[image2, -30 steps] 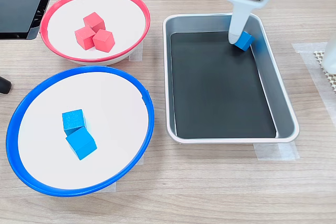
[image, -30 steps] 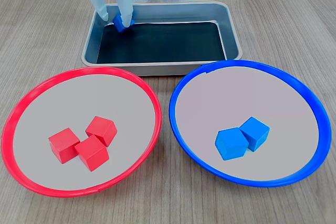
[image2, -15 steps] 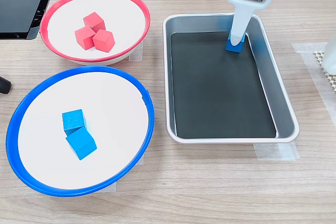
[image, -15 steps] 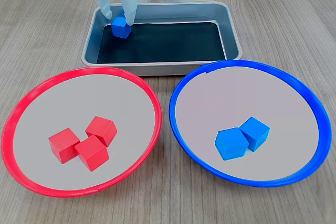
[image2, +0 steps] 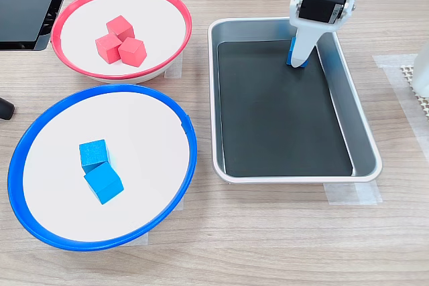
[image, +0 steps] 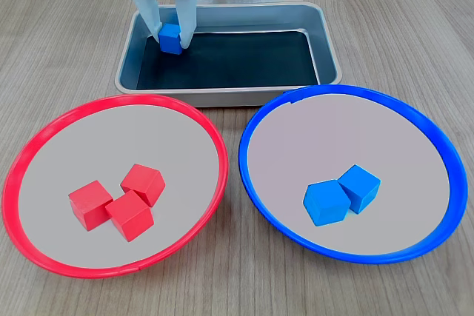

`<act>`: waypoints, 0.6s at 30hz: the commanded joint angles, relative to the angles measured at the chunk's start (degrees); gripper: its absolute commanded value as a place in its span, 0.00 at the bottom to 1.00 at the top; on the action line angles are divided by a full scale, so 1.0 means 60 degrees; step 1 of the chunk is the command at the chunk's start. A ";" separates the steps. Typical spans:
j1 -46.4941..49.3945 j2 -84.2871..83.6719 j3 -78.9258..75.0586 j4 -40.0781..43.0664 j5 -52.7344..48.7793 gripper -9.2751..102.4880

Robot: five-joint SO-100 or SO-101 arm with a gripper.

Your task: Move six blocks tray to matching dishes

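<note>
From one fixed view I see my gripper (image: 172, 37) clamped on the blue block (image: 171, 38) in the tray's (image: 222, 95) far-left corner, while another hides most of it (image2: 293, 56).

A fixed view faces the arm, another looks down sideways, both share tray (image: 222, 94)
</note>
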 commanded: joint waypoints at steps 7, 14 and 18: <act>-0.4658 0.0059 -0.5200 0.0937 0.8481 0.08; -0.5830 -0.1582 -0.7690 -0.0879 1.0547 0.11; -0.5918 -0.1904 -0.7661 -0.1509 1.0620 0.19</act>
